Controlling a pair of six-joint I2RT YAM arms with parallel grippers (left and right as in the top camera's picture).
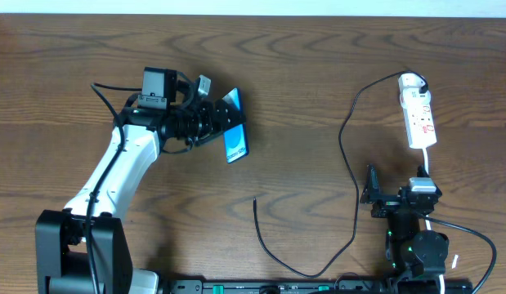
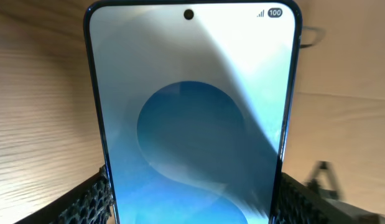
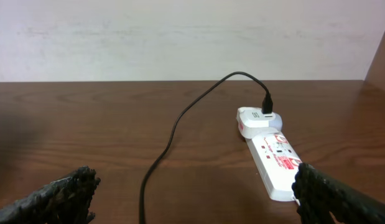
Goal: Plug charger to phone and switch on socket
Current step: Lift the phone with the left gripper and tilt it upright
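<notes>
The socket (image 1: pixel 418 114) is laid at the far right of the tabletop (image 1: pixel 302 65), long axis running near to far. The phone (image 1: pixel 235 135) is held raised at centre left, long axis roughly near to far, clamped across its side edges by the left hand (image 1: pixel 220 122). The charger (image 1: pixel 348 155) is plugged in at the socket's far end and looped to a free tip at mid-front, while the right hand (image 3: pixel 195 180) is spread wide and empty.

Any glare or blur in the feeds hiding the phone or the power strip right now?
Left wrist: a bright diagonal glare band washes out the phone screen, though its icons stay legible. Right wrist: power strip sharp, pincer fingers blurred. Overhead: even light, no glare.
</notes>
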